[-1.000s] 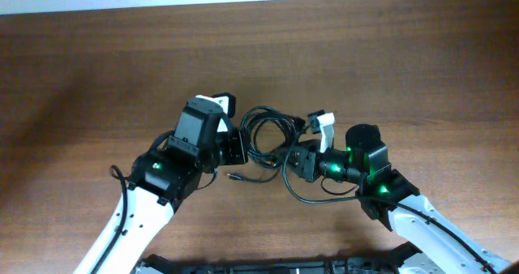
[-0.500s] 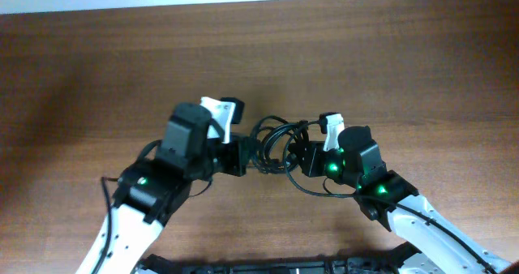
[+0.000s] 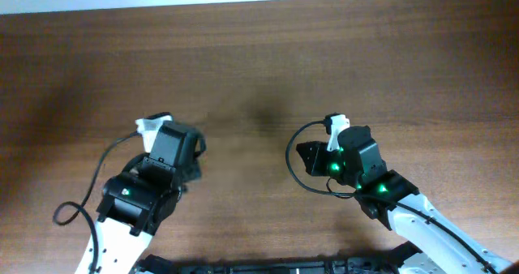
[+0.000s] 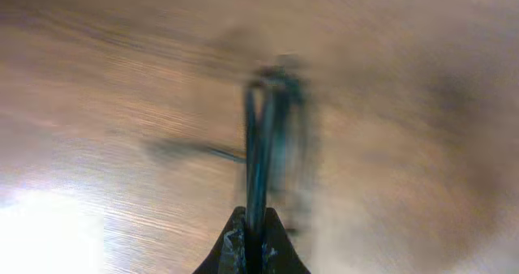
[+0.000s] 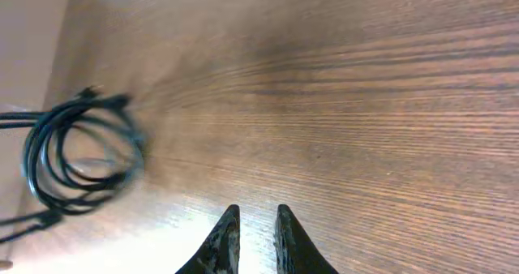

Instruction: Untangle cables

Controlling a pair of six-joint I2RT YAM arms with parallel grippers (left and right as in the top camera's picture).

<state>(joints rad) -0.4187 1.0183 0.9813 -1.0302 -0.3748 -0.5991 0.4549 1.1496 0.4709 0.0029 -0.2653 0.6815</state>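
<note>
My left gripper [image 4: 255, 219] is shut on the cables [image 4: 263, 144], a blurred dark bundle of thin black cords that runs up from its jaws over the wooden table. In the overhead view this gripper [image 3: 191, 160] is at the left centre and its wrist mostly hides the bundle. In the right wrist view the cables [image 5: 77, 156] show as a round black coil at the far left, well away from my right gripper [image 5: 257, 216]. That gripper is slightly open with nothing between its fingers. In the overhead view it [image 3: 306, 155] is at the right centre, pointing left.
The brown wooden table [image 3: 259, 71] fills the views, with a pale wall edge at the top. Each arm's own thick black wire loops out beside it, at the lower left [image 3: 77, 205] and beside the right wrist [image 3: 293, 164].
My left arm has swung left and back, carrying the cable bundle away from the middle of the table. The right gripper no longer touches the bundle and stays near its place.
</note>
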